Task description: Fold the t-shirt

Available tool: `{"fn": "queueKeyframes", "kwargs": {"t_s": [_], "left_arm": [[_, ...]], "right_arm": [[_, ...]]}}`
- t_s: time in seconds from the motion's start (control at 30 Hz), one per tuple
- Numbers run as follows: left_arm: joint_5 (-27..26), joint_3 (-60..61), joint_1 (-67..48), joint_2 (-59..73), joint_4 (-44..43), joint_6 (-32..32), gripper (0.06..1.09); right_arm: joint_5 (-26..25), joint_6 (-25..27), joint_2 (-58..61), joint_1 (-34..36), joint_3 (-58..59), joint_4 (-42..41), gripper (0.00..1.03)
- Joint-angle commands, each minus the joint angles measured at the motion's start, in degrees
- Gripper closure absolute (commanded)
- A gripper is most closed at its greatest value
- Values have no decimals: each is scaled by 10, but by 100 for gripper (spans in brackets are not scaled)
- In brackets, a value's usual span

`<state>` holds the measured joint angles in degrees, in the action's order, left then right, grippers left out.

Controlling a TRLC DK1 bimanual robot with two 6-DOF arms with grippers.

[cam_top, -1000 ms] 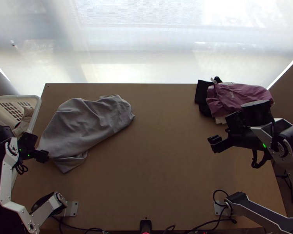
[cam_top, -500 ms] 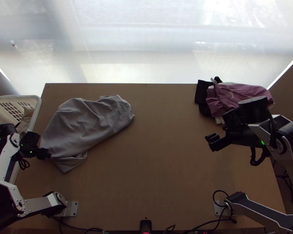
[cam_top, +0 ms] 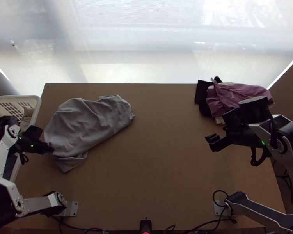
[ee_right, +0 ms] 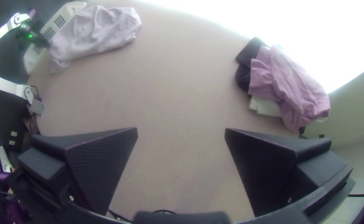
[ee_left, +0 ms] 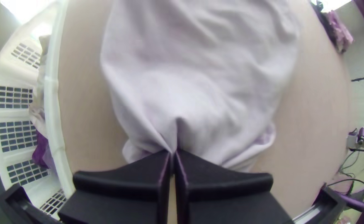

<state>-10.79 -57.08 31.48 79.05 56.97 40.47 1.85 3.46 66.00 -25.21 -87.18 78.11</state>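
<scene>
The light grey cloth t-shirt point(cam_top: 87, 124) lies bunched and wrinkled on the left half of the light wooden table point(cam_top: 166, 179), its long axis slanting from near the left edge towards the middle of the far edge. A loose flap at its nearer end points towards the near edge.

The left gripper point(cam_top: 51, 148), with flat black fingers, is at the shirt's end by the table's left edge, so most of the cloth stretches from it towards the far edge. The right gripper point(cam_top: 212, 142) is well apart from the shirt, over the table's right half, its fingers spread wide with nothing between them.

The left wrist view shows the left gripper point(ee_left: 173, 155) closed on a pinched fold of the shirt, and purple cloth point(ee_left: 41, 149) inside the white slotted plastic basket point(ee_left: 51, 95) beside the left edge. The right wrist view shows white cloth point(ee_right: 267, 106) under mauve-pink cloth point(ee_right: 298, 89), beside black cloth point(ee_right: 244, 74), near the far right corner.
</scene>
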Motion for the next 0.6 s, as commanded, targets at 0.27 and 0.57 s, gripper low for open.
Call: {"fn": "queueKeyframes", "kwargs": {"t_s": [0.27,0.57], "left_arm": [[-91,-414,-699,-69,176,-349,104],[-85,-632,-983,182,133,-328,104]], "right_arm": [[-2,16,-25,57,134,0,5],[-2,16,-60,177,208,-2,5]]}}
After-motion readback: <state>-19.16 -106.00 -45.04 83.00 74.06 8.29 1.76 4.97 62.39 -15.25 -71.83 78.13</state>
